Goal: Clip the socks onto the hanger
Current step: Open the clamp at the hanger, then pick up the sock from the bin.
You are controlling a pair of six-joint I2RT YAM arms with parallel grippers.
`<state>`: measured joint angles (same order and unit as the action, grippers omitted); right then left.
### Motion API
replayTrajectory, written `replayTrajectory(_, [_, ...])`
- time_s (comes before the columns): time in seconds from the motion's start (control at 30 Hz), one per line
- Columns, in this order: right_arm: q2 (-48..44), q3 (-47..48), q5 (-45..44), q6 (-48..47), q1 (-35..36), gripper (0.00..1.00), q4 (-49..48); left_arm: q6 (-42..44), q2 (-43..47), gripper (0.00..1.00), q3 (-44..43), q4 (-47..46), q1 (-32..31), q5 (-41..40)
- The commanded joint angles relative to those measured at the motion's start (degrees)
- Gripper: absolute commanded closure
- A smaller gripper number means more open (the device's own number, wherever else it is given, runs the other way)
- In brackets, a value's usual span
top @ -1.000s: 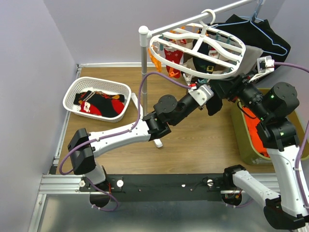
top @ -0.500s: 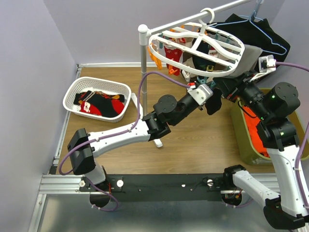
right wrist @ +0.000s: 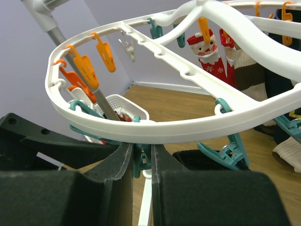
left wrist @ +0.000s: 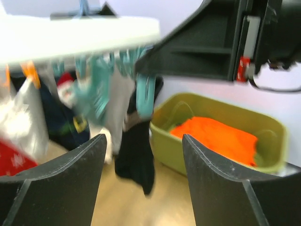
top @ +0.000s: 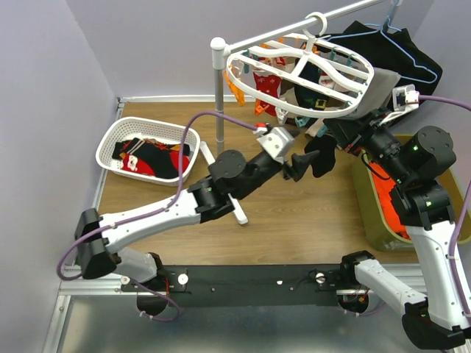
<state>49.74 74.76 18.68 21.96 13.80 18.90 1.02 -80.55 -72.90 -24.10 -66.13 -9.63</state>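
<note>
The white oval hanger (top: 352,93) hangs from the rail with teal and orange clips under it, and several socks are clipped on, among them a red one (top: 266,82) and a Santa sock (right wrist: 207,47). A black sock (top: 321,158) dangles from a teal clip (left wrist: 145,96) at the near rim. My left gripper (top: 298,166) stands open just left of it, empty; in the left wrist view the sock (left wrist: 136,155) hangs beyond the gripper (left wrist: 143,141). My right gripper (right wrist: 142,153) is shut on a teal clip (right wrist: 146,159) under the rim (right wrist: 155,127). More socks (top: 151,156) lie in the basket.
The white lattice basket (top: 118,134) stands at the left on the wooden table. A green bin (top: 368,213) holding orange cloth (left wrist: 216,136) stands at the right. The rail's upright pole (top: 218,88) rises behind the left arm. A black garment (top: 397,51) on a blue wire hanger hangs behind.
My left gripper has opened, let go of the black sock and drawn back to the left; the sock stays hanging from the hanger. My right gripper has closed on a teal clip.
</note>
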Motion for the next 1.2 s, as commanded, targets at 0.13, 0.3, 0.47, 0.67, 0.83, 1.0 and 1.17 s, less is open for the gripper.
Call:
replayTrajectory(0.13, [-0.3,-2.4,-1.0,-1.3,-0.1,0.88,-1.2,-23.8,15.2,0.23,18.2,13.8,2.4,-9.0])
replayTrajectory(0.3, [-0.2,-2.7,-0.6,-1.9,-0.2,0.88,-0.6,-33.4,22.1,0.23,24.2,20.8,14.7,-9.3])
replayTrajectory(0.47, [-0.1,-2.9,-0.3,-2.2,-0.2,0.88,-0.2,-35.4,24.0,0.23,26.0,27.9,30.2,-8.4])
replayTrajectory(0.67, [0.0,-2.3,-0.3,-2.7,-0.1,0.88,0.4,-32.2,15.5,0.24,18.7,36.2,53.1,-7.0])
replayTrajectory(0.83, [0.3,-2.1,0.4,-2.9,-0.1,0.88,0.7,-30.3,1.6,0.25,10.0,35.5,63.3,-7.5])
replayTrajectory(1.0, [-0.1,-2.2,1.4,-2.4,-0.1,0.88,0.4,-31.2,-14.0,0.27,0.5,38.0,69.6,-9.4])
replayTrajectory(1.17, [-0.4,-2.0,0.6,-3.4,-0.1,0.88,1.5,-31.0,-23.8,0.31,-8.1,40.6,73.7,-11.2])
